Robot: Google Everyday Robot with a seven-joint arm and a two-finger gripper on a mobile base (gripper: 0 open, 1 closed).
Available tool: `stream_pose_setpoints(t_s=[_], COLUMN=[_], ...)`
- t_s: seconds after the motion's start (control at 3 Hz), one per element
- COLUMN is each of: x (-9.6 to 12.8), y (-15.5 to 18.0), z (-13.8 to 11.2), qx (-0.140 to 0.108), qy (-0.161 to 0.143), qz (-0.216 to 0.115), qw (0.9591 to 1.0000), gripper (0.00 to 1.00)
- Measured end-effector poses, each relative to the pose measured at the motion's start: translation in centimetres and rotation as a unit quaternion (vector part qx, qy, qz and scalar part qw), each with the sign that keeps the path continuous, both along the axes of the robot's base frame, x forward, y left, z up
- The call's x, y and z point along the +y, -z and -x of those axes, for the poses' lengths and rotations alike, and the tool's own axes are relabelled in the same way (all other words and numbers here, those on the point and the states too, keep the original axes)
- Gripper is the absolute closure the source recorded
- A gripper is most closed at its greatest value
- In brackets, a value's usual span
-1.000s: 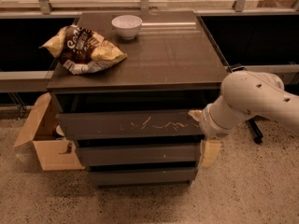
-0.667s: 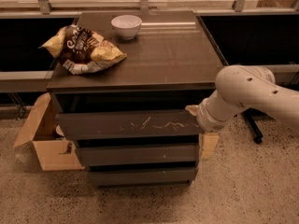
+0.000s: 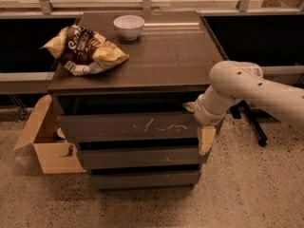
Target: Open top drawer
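The top drawer point(image 3: 128, 126) is the wide dark grey-brown front with pale scratches, just under the cabinet's top. It stands pulled out a little, with a dark gap above it. Two smaller drawer fronts point(image 3: 140, 156) sit below it. My gripper point(image 3: 194, 109) is at the drawer's right end, at the upper right corner under the cabinet top. The white arm point(image 3: 247, 87) reaches in from the right and hides most of the gripper.
On the cabinet top point(image 3: 166, 56) lie a crumpled chip bag point(image 3: 83, 49) at the left and a white bowl point(image 3: 128, 26) at the back. An open cardboard box point(image 3: 42, 139) stands on the floor to the left. A chair base point(image 3: 251, 122) is behind the arm.
The arm has moved left and slightly down, bringing the gripper closer in at the drawer's right end. The drawer front has not visibly shifted.
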State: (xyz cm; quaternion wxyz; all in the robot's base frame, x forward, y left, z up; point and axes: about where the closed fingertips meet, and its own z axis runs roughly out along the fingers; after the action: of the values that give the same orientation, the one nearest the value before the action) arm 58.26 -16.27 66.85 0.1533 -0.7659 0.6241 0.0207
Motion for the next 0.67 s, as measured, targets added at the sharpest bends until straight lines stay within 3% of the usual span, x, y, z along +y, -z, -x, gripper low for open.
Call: stream_pose_setpoints(t_s=[0.33,0.67], x=[1.1,2.1], y=[0.6,-0.1], z=[0.1,1.8], qx=[0.006,0.003], qy=[-0.024,-0.039], qz=[-0.006,-0.009], qw=[0.9997,0.9992], gripper=[0.19,0.42])
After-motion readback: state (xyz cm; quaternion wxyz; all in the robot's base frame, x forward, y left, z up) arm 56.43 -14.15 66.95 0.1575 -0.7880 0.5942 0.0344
